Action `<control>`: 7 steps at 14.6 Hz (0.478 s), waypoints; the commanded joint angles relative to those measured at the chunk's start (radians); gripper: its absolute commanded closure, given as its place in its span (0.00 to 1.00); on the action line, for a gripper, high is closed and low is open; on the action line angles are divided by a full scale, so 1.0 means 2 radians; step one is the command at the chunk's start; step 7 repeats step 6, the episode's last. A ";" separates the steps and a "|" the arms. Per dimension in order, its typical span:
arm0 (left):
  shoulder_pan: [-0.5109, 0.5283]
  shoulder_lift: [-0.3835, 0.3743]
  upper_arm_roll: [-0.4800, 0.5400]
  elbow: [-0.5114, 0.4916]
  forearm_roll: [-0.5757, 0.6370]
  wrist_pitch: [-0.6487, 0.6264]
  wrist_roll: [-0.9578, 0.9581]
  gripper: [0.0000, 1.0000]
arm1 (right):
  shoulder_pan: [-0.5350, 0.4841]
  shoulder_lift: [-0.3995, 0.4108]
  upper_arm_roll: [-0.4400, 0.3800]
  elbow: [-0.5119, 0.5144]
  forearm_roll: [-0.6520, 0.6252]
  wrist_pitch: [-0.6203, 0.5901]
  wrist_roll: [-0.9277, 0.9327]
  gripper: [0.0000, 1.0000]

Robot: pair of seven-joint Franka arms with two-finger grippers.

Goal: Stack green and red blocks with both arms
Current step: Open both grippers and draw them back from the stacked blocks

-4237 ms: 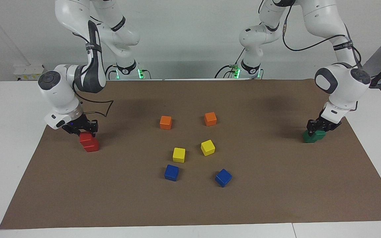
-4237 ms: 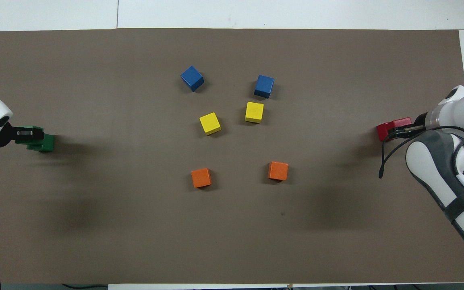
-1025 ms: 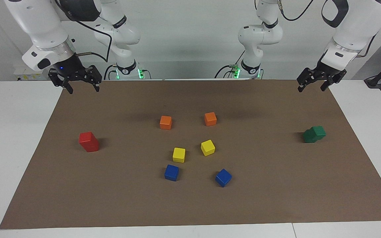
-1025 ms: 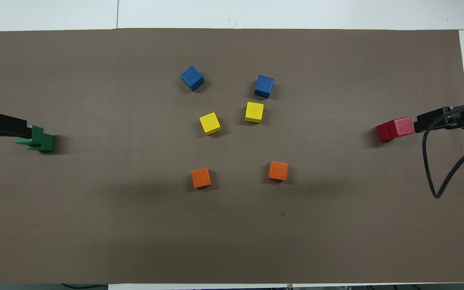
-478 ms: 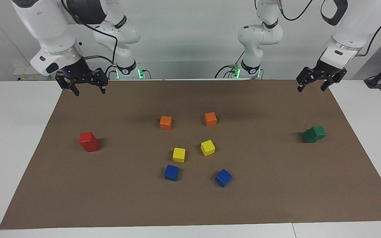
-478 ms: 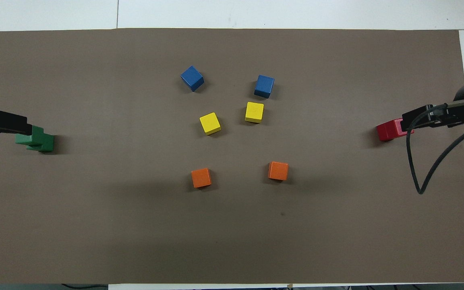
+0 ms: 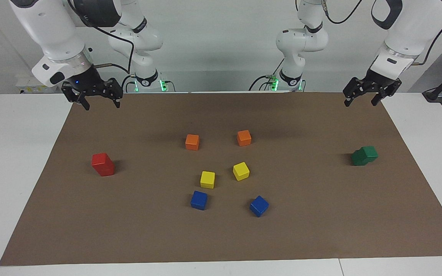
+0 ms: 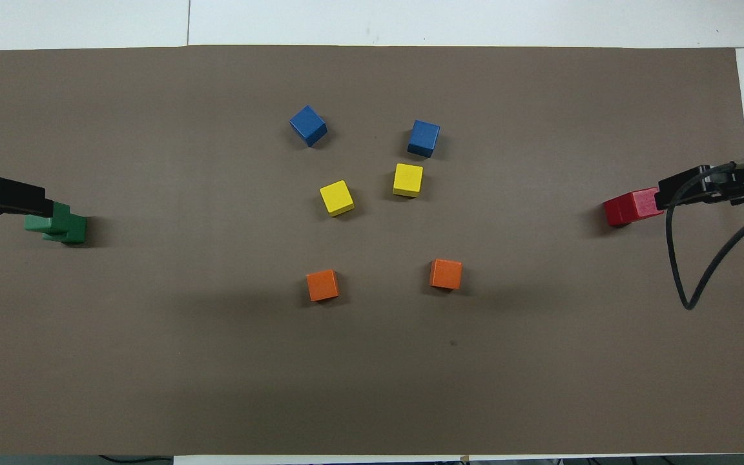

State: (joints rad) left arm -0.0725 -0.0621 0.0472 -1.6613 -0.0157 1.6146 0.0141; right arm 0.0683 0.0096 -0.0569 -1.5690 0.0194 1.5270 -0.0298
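Facing view: the right gripper point(image 7: 101, 104) hangs raised over the brown mat point(image 7: 320, 230), fingers spread, holding nothing. The left gripper point(image 7: 360, 101) likewise, spread and empty. The red stack point(image 7: 103, 164) stands at the right arm's end; the green stack point(image 7: 364, 155), its top cube offset, at the left arm's end.

Overhead view: each gripper partly overlaps its stack; orange, yellow and blue cubes point(image 8: 308, 125) lie mid-mat.

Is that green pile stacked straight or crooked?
Crooked. The top green block sits on the bottom green block but is shifted sideways, overhanging one edge; both views show the step.
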 commanded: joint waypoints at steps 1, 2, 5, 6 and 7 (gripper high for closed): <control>-0.011 0.000 0.007 0.007 0.012 -0.010 -0.003 0.00 | -0.001 0.004 -0.001 0.010 -0.002 -0.016 0.010 0.00; -0.010 0.000 0.007 0.007 0.012 -0.010 -0.003 0.00 | -0.001 0.003 -0.001 0.008 -0.001 -0.016 0.010 0.00; -0.009 0.000 0.007 0.007 0.012 -0.010 -0.003 0.00 | -0.003 0.003 -0.001 0.007 -0.002 -0.018 0.010 0.00; -0.009 0.000 0.007 0.007 0.012 -0.010 -0.003 0.00 | -0.006 0.002 -0.001 0.005 -0.004 -0.016 0.012 0.00; -0.009 0.000 0.007 0.007 0.012 -0.010 -0.003 0.00 | -0.006 0.002 -0.001 0.005 -0.004 -0.016 0.012 0.00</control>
